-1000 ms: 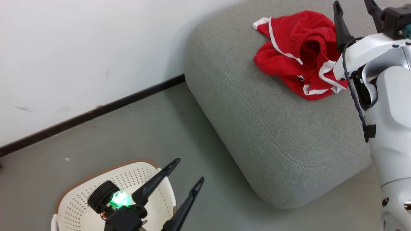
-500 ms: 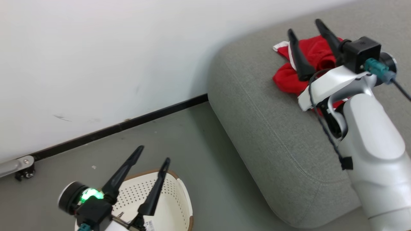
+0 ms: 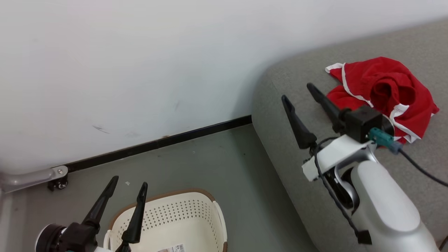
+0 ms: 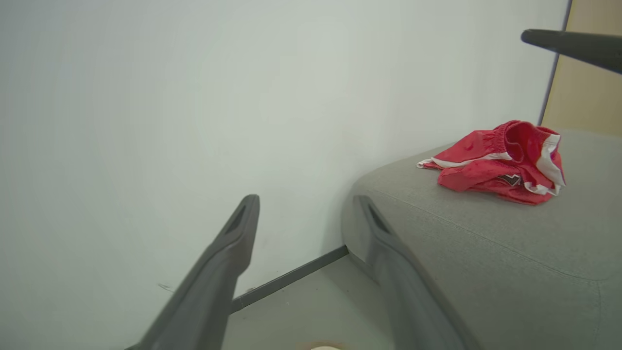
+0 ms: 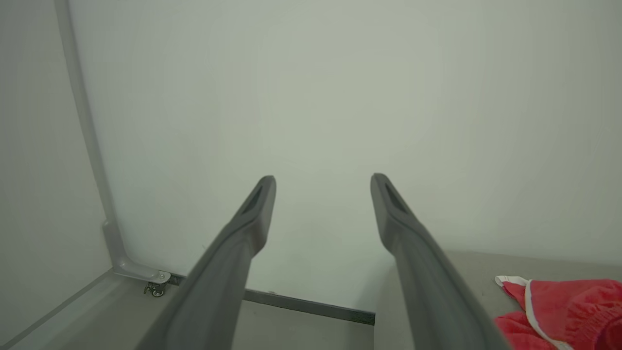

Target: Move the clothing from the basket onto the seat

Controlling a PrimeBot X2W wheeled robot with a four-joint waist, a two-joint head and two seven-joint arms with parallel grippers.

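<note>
The clothing (image 3: pixel 381 94) lies as one crumpled red heap on top of the seat (image 3: pixel 290 157), toward the seat's back edge by the wall (image 3: pixel 140 63) and not far from its rounded corner. In the head view the heap's long axis runs slantwise, with a white-trimmed corner pointing towards the wall and the bulk trailing away from it. From the left wrist view a gathered waistband opening faces upward at the heap's far end. The right gripper (image 3: pixel 297 91) hangs above the seat near its side edge, just beside the clothing and not touching it. Its two dark fingers are spread wide with nothing between them, and they point up towards the wall. The basket (image 3: pixel 168 224) stands on the floor (image 3: pixel 217 164), well apart from the seat's side. Its brown rim curves towards the wall, a barcode sticker (image 3: pixel 175 247) shows on its inside bottom, and its near part is cut off by the view's edge, so its long axis cannot be told. The left gripper (image 3: pixel 129 181) is above the basket's left rim, fingers wide apart and holding nothing, pointing towards the black skirting (image 3: pixel 157 143).
</note>
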